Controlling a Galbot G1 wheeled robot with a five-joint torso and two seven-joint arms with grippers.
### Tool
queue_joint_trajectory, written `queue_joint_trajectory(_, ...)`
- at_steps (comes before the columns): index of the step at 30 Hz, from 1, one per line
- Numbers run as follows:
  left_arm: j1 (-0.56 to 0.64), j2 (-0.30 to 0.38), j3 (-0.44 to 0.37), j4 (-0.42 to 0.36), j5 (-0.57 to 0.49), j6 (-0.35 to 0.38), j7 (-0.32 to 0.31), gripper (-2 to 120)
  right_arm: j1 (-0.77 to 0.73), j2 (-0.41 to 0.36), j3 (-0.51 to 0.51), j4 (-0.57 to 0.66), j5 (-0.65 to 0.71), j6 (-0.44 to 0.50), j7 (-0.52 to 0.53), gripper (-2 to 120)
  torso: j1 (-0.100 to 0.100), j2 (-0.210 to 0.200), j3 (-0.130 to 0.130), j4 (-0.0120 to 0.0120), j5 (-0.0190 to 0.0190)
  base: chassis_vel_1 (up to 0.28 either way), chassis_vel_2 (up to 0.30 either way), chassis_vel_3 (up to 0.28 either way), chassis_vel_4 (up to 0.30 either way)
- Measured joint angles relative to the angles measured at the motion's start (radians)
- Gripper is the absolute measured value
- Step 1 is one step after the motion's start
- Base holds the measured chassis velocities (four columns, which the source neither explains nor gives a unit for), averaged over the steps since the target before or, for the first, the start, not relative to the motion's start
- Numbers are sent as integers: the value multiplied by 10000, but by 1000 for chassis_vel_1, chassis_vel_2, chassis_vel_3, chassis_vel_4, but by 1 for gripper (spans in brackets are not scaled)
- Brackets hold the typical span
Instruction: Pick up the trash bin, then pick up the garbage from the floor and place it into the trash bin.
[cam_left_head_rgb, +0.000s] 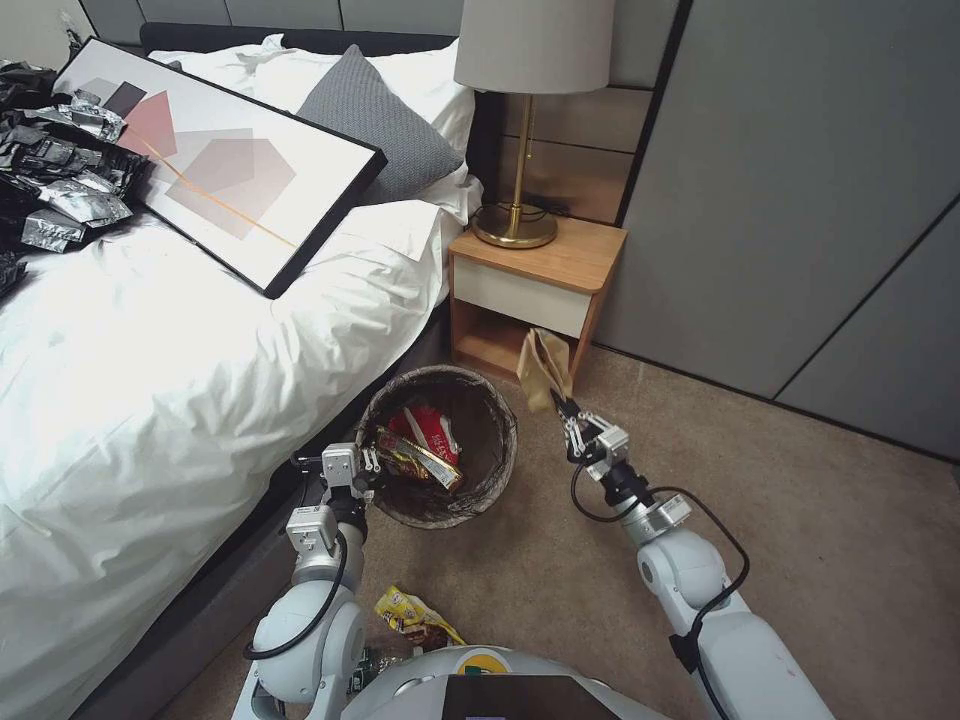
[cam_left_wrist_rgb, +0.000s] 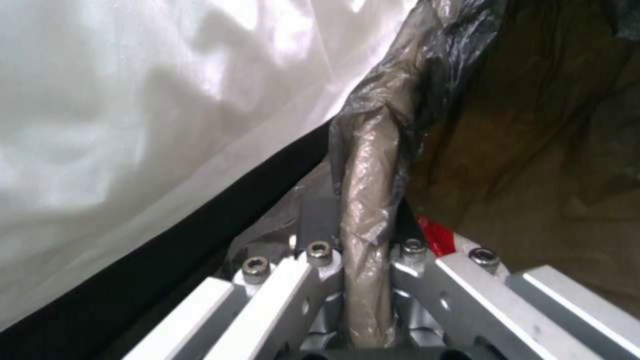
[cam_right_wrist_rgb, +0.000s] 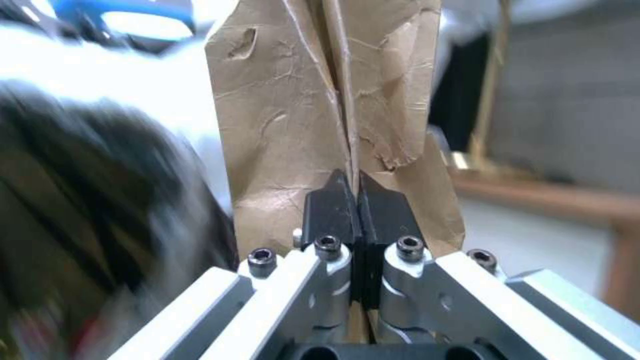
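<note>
Part of the litter on the floor (cam_left_head_rgb: 560, 590) is cut off behind the robot's own body: a yellow snack wrapper (cam_left_head_rgb: 412, 615) shows beside the left arm, and something green-labelled next to it is too hidden to identify. In the right wrist view the surroundings are smeared, so little beyond the bag is readable. A white bed (cam_left_head_rgb: 170, 380) fills the left side, carrying a framed picture (cam_left_head_rgb: 215, 165) and a heap of black bags with foil (cam_left_head_rgb: 55, 170); a wooden nightstand (cam_left_head_rgb: 540, 290) with a brass lamp (cam_left_head_rgb: 520, 120) stands just beyond the trash bin (cam_left_head_rgb: 440, 445). The left claw (cam_left_head_rgb: 362, 465) is clamped on the bin's bag-covered rim, close against the bed. Red and yellow packets (cam_left_head_rgb: 425, 445) already lie inside. The right claw (cam_left_head_rgb: 572, 420) pinches a brown paper bag (cam_left_head_rgb: 545, 368) tightly, holding it upright just beside the bin's far rim.
</note>
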Motion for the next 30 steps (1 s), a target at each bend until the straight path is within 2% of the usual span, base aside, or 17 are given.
queue_joint_trajectory(5, 1, -5, 7, 0, 2, 0, 0, 0, -21, 6, -38, 213, 20, 0, -25, 0, 0, 0, 0, 1, 0, 0, 0, 0, 0)
queue_joint_trajectory(11, 17, -29, 17, 0, 19, 0, -3, 0, -113, 108, -336, 1400, 58, -20, -223, 0, 0, 0, 2, 1, 1, 0, 0, 0, 0)
queue_joint_trajectory(14, 33, -35, 34, 0, 33, 0, -3, 0, -366, 102, -712, 2501, 46, -147, -526, 0, 0, 0, 2, -1, 1, 0, 0, 0, 0)
queue_joint_trajectory(18, 0, -42, 111, 52, 36, -2, -3, 0, -600, -45, -1482, 3133, -471, -338, -594, 0, 0, 0, 1, -1, 1, 0, 0, 0, 0)
queue_joint_trajectory(23, 26, -57, 206, 56, 31, 26, -27, 0, -471, -131, -2358, 2897, -1032, -509, -585, 0, 0, -1, 1, 0, 1, 0, 0, 0, 0)
queue_joint_trajectory(25, 46, -55, 199, -14, 18, 32, -32, 0, -436, -69, -2830, 2376, -1336, -519, -520, 0, 0, -1, 1, -1, 2, 0, 0, 0, 0)
queue_joint_trajectory(30, 105, -64, 202, -98, 12, 33, -34, 0, -413, 46, -3108, 1670, -1542, -387, -481, 0, 0, -1, 1, -1, 2, 0, 0, 0, 0)
